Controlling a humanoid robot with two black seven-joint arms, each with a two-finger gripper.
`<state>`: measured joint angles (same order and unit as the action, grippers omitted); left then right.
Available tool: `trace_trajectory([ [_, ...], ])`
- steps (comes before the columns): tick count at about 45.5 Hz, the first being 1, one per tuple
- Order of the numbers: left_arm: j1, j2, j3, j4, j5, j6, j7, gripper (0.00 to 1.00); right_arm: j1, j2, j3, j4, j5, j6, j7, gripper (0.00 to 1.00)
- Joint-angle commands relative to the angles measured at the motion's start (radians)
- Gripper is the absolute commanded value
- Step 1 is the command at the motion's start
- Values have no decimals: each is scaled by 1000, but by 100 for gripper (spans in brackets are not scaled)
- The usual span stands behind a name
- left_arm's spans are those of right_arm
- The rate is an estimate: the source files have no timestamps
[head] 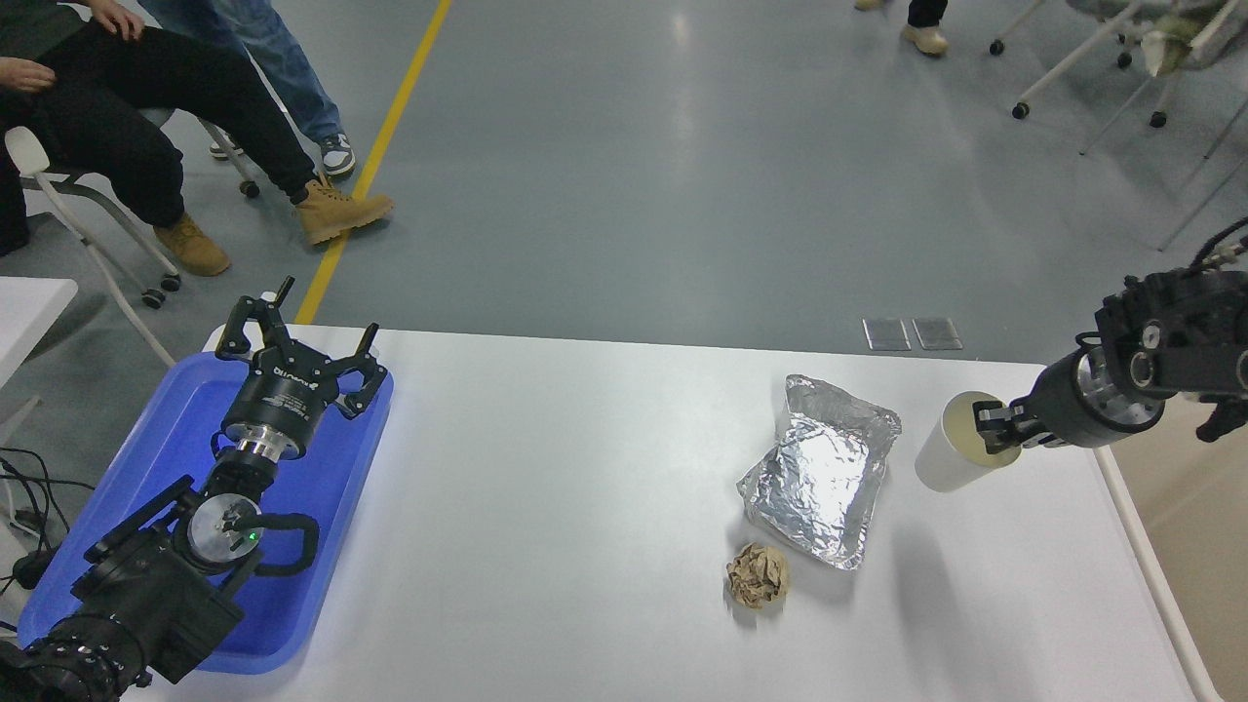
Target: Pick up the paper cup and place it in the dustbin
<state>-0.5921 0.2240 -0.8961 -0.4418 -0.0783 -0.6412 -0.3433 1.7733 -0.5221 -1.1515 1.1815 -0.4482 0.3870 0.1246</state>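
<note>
The right gripper [996,429] is clamped on the rim of the paper cup [951,456], one finger inside the mouth and the other outside against the wall; the cup hangs from that pinch, tilted with its mouth toward the arm and its base pointing left, and by the faint shadow on the white table [585,507] below it I judge it lifted clear of the surface; so the pick-up looks done and the carry is under way; the dustbin [1185,546] shows only as a tan inside and pale rim at the picture's right edge, just beyond the table's right side, and the cup is near it but not yet over its opening; what is left is to bring the cup across that rim and let go; the crinkled foil tray [824,473] lies just left of the cup, apart from it, with the crumpled brown paper ball [758,575] nearer the camera, both untouched on the table; the left gripper [292,356] is parked with fingers spread, holding nothing, above the blue tray [146,487] at the lower left.
</note>
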Motion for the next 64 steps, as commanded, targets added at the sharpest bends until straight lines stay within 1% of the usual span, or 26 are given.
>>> trace_trajectory([
  [1, 0, 0, 0, 0, 0, 0, 1, 100, 162, -71, -1, 20, -17, 102, 4, 0],
  [14, 0, 0, 0, 0, 0, 0, 0, 100, 324, -113, 4, 20, -15, 188, 6, 0],
  [25, 0, 0, 0, 0, 0, 0, 0, 100, 357, -130, 4, 20, -17, 213, 6, 0],
  [38, 0, 0, 0, 0, 0, 0, 1, 100, 334, -133, 7, -13, -9, 185, 4, 0],
  [44, 0, 0, 0, 0, 0, 0, 0, 100, 290, -134, 3, -65, 13, 116, 3, 0],
  [48, 0, 0, 0, 0, 0, 0, 0, 100, 239, -147, 1, -114, 54, 63, 0, 0],
  [52, 0, 0, 0, 0, 0, 0, 0, 100, 170, -147, -4, -189, 123, 21, -8, 0],
  [64, 0, 0, -1, 0, 0, 0, 0, 100, -158, -141, -2, -548, 316, -83, -13, 0],
])
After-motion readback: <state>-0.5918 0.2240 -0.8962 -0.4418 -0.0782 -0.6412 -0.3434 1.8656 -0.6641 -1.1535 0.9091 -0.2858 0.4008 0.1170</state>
